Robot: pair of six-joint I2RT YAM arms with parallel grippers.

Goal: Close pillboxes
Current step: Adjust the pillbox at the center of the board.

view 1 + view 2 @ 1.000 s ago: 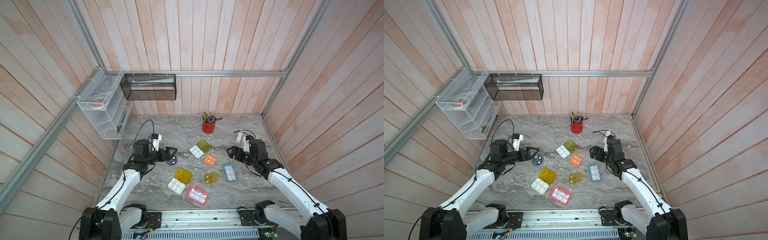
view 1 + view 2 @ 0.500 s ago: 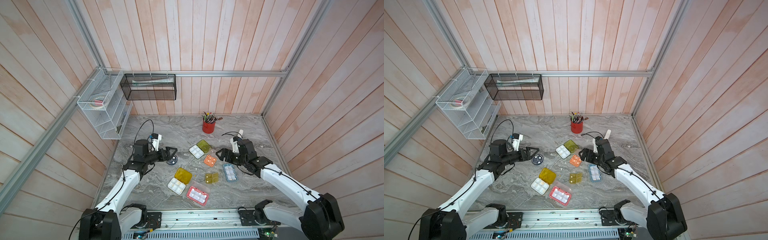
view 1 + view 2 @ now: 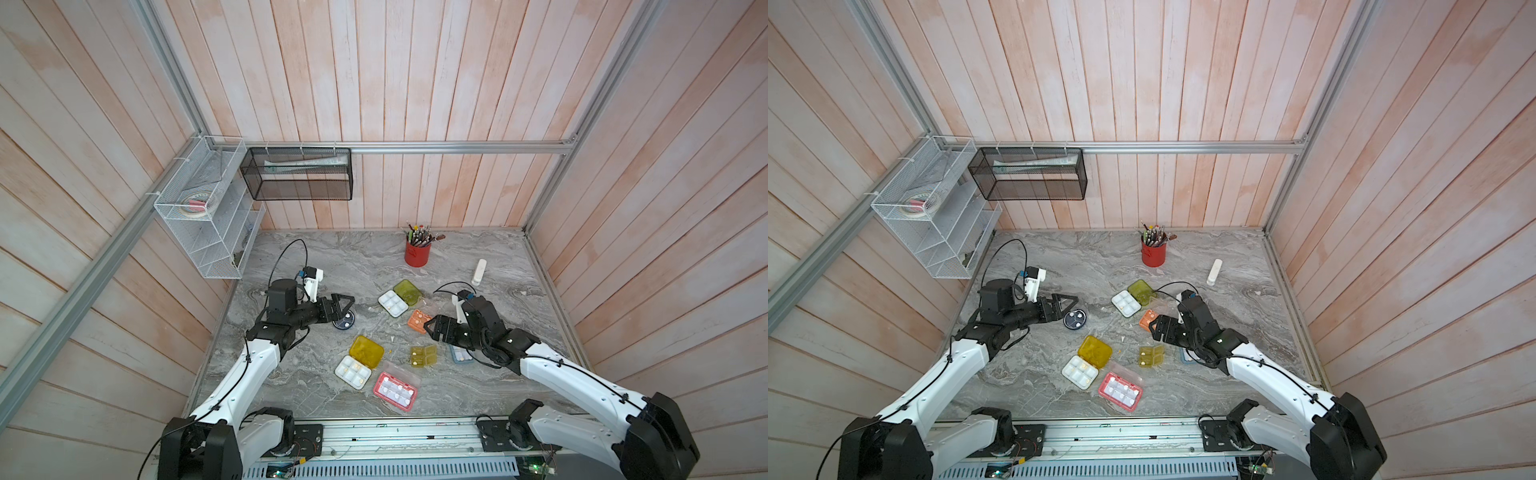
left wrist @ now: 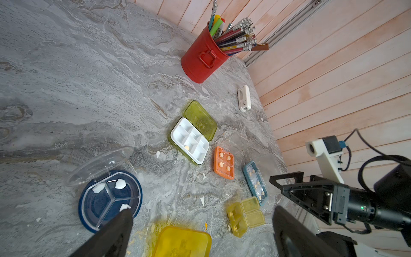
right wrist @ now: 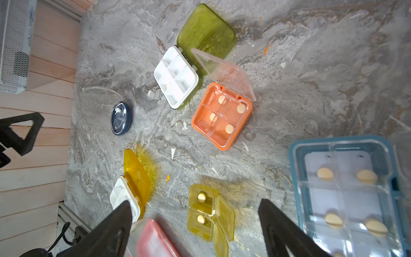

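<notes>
Seven pillboxes lie on the grey table, all with lids open: round dark (image 3: 344, 321), lime-olive (image 3: 398, 298), orange (image 3: 419, 320), small olive (image 3: 424, 356), light blue (image 3: 460, 355), yellow (image 3: 360, 360) and pink-red (image 3: 395, 388). My left gripper (image 3: 343, 305) hangs open well above the table near the round dark box (image 4: 110, 199), holding nothing. My right gripper (image 3: 432, 328) is open and empty, low over the table beside the orange box (image 5: 221, 115). The small olive box (image 5: 209, 213) shows between its fingers, and the light blue box (image 5: 347, 189) lies partly under the right arm.
A red cup of pencils (image 3: 417, 251) stands at the back, with a white stick (image 3: 479, 272) to its right. A white wire rack (image 3: 208, 216) and a black mesh basket (image 3: 299, 174) hang on the walls. Small crumbs dot the table.
My right arm has swung left from the table's right side towards the middle boxes, now covering part of the light blue box. The left arm has not moved.
</notes>
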